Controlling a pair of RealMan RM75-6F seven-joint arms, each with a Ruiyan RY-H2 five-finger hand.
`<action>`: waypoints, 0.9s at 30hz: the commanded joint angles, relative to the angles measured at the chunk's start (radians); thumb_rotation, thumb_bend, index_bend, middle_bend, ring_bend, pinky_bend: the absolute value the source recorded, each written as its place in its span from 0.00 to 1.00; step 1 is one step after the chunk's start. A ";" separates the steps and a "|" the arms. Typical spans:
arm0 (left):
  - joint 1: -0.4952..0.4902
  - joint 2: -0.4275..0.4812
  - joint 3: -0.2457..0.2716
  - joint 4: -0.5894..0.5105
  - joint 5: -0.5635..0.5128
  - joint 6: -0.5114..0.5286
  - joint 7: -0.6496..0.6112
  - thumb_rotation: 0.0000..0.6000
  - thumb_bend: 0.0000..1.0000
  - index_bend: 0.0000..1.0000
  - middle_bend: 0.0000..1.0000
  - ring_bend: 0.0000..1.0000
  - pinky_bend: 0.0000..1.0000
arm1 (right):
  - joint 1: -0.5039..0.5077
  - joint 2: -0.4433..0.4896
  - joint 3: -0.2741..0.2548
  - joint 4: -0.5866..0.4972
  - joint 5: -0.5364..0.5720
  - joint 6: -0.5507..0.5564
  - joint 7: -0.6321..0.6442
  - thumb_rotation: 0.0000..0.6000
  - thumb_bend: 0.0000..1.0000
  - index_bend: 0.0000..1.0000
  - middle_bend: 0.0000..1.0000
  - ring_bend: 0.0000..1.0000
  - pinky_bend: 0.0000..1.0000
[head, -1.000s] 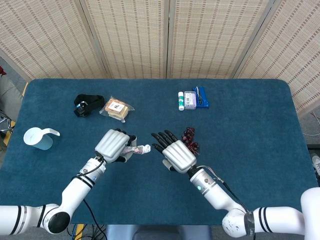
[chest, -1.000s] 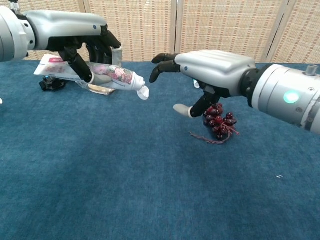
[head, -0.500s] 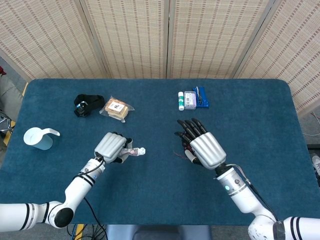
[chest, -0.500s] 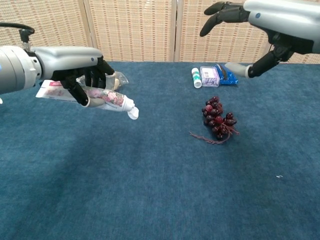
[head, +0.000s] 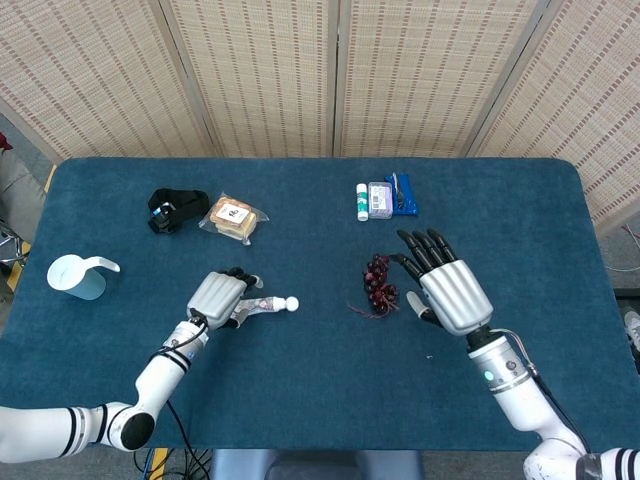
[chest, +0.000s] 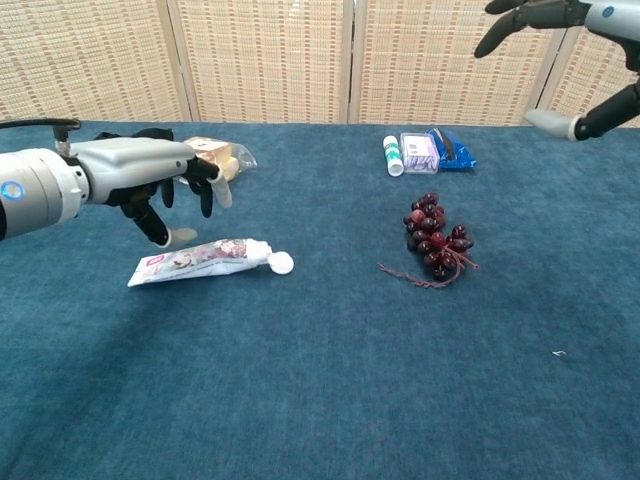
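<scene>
Chest view: the toothpaste tube (chest: 200, 260) is lying flat on the blue table cloth (chest: 320, 400), white cap pointing toward the grape bunch (chest: 437, 243), which I am taking as the landmark. The tube is sitting well to the left of the grapes and slightly nearer the robot. It is resting on its broad side, so it is not rolling. Its printed face is showing a pink and floral pattern; the lettering is too small to read.

The left hand (chest: 150, 180) is hovering just above the tube's flat tail end, fingers curled loosely downward and spread apart, gripping nothing; a clear gap is showing between fingertips and tube. The right hand (chest: 565, 60) is raised high to the right of the grapes, fingers spread wide, palm empty; the head view is showing the same hand (head: 450, 290) just right of the bunch.

The grapes are lying on their side with a thin stem trailing toward the robot.

Farther back, beyond the grapes, a white and green stick (head: 362, 203), a small clear packet (head: 379, 199) and a blue packet (head: 402, 195) are lying side by side; their print is unreadable. Far left of the grapes, a wrapped bread snack (head: 234, 218) with a white label, a black strap bundle (head: 176, 210) and a pale blue cup (head: 75, 276) are sitting apart.
</scene>
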 joint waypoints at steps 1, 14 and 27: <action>0.022 0.008 0.005 -0.007 0.027 0.022 -0.015 1.00 0.39 0.19 0.28 0.13 0.28 | -0.015 0.016 0.000 0.007 0.001 0.010 0.005 1.00 0.34 0.23 0.02 0.00 0.00; 0.268 0.121 0.073 -0.044 0.231 0.320 -0.175 1.00 0.38 0.18 0.27 0.13 0.26 | -0.153 0.109 -0.050 0.066 0.033 0.085 0.060 1.00 0.35 0.17 0.02 0.00 0.00; 0.552 0.167 0.156 -0.035 0.381 0.609 -0.242 1.00 0.38 0.21 0.27 0.13 0.24 | -0.365 0.100 -0.109 0.102 0.029 0.283 0.091 1.00 0.35 0.10 0.02 0.00 0.00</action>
